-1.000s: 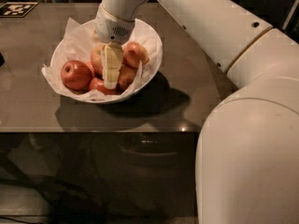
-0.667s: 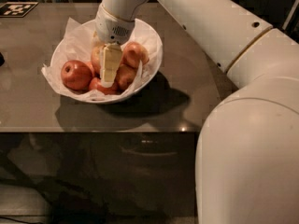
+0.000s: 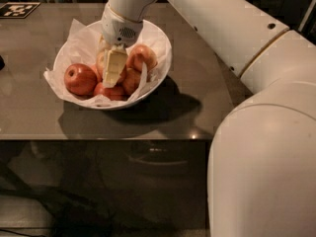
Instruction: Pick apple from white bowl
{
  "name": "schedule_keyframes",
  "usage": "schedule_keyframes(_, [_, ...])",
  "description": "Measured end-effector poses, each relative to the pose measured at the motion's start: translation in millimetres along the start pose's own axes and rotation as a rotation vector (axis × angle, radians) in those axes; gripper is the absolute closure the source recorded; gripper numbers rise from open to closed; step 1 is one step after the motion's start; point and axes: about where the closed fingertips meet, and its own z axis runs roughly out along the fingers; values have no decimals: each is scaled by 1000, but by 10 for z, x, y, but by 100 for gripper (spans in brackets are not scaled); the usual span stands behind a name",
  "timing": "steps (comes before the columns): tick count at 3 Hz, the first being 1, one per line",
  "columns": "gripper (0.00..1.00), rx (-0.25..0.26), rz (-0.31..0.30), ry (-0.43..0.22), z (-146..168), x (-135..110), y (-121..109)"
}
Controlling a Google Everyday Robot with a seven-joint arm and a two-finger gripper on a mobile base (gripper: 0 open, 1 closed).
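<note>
Gripper (image 3: 113, 77) reaches down into the white bowl (image 3: 160, 43), its cream tip wedged among the fruit; we cannot tell whether it is released or grasping anything, since the wrist housing and the apples hide its working end. We take the apple (image 3: 100, 63) to be the one with the yellowish side just to the left of the gripper and touching it, near the bowl's middle and mostly covered. We cannot make out a sticker on it.

We read no letters anywhere. The only marking is a black-and-white square marker (image 3: 18, 9) lying flat on the table (image 3: 207, 83) at the far left corner, its pattern cut by the frame edge. The wrist carries a small dotted grille (image 3: 127, 32).

A darker red apple (image 3: 80, 79) sits at the bowl's left on the crinkled white paper (image 3: 74, 38). Another apple (image 3: 142, 57) lies to the right of the gripper, and two more (image 3: 111, 91) are half buried in front. The arm (image 3: 222, 23) and the robot's body (image 3: 266, 172) run out of frame on the right.
</note>
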Motion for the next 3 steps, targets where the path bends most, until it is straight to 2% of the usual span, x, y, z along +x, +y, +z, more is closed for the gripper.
schedule_keyframes(1, [89,0,0,0,-3,-1,0])
schedule_keyframes(2, [100,1,0,-1,-29,-12,-6])
schedule_keyframes(3, [100,40,20,-19,-135,130,-76])
